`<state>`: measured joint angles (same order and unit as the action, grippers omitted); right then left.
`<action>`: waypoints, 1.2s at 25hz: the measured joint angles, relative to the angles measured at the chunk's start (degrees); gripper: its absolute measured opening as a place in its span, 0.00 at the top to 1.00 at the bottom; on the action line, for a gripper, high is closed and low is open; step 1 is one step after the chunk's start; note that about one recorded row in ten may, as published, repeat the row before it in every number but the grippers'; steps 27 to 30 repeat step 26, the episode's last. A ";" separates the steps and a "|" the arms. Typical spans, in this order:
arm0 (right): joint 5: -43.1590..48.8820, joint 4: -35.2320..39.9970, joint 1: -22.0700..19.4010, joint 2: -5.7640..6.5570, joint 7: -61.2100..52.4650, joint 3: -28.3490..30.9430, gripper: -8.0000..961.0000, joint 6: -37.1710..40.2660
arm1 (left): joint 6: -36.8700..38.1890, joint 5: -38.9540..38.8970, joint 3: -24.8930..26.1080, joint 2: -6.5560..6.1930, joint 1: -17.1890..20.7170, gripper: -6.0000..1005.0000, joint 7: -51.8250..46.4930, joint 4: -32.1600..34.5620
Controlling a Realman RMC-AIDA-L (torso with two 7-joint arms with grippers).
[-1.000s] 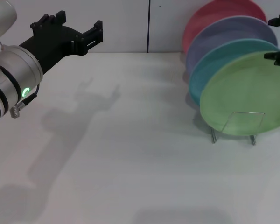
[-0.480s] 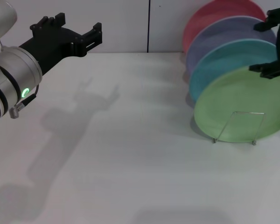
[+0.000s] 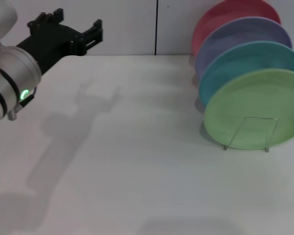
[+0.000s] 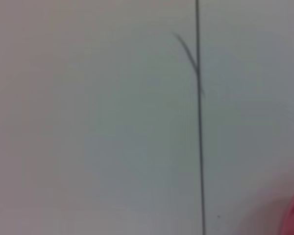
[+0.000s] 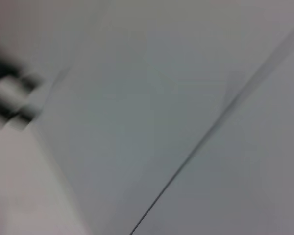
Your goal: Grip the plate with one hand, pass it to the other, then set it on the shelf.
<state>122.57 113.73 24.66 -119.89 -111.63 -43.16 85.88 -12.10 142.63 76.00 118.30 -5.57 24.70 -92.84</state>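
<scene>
Light-green plastic, the plate [image 3: 253,110] stands upright in the wire shelf [image 3: 249,132] at right of frame, front of the turquoise plate [image 3: 245,61]. Left gripper [image 3: 77,35] hangs upper left over the counter [image 3: 137,161], jaws spread and empty; right gripper is out of sight. Best finish: keep both arms well apart from the rack.

left gripper [image 3: 71,30] raised, seemingly open

Head view downward over table [image 3: 137,171]; wrist views seemingly wallward.
</scene>
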 joint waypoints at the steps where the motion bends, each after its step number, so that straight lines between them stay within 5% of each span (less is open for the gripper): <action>1: -5.97 -1.74 -2.70 0.00 1.16 2.41 0.18 -2.36 | 0.87 0.12 0.15 -0.02 0.00 0.14 0.08 0.58; 4: -26.38 -10.14 -11.22 0.02 8.29 9.01 0.18 -6.51 | 5.50 0.21 0.70 -0.04 0.29 0.14 1.09 3.30; 7: -47.92 -25.46 -18.65 0.08 23.43 12.32 0.18 -6.37 | 18.29 0.22 -0.23 0.00 1.08 0.14 1.75 9.49; 8: -62.83 -40.24 -21.72 0.39 37.09 13.13 0.18 -3.09 | 23.13 0.23 -0.74 -0.02 1.17 0.14 1.77 11.77; 9: -62.83 -40.24 -21.72 0.39 37.09 13.13 0.18 -3.09 | 29.06 0.22 -1.42 -0.02 1.19 0.14 1.65 15.08; 13: -81.20 -65.68 -23.47 0.70 57.47 17.53 0.18 5.94 | 48.46 0.16 -3.12 0.11 -0.18 0.14 -1.95 28.17; 17: -85.44 -84.28 -21.40 0.76 65.40 27.07 0.18 10.31 | 71.49 0.08 -5.01 0.28 -5.28 0.14 -11.56 48.55; 22: -85.91 -99.63 -17.51 0.89 81.37 36.41 0.18 11.64 | 86.69 -0.15 -5.83 0.55 -12.56 0.14 -22.72 71.31; 30: -85.95 -103.77 -15.31 0.88 88.87 37.81 0.18 11.78 | 86.67 -0.19 -5.60 0.54 -13.24 0.14 -24.18 75.44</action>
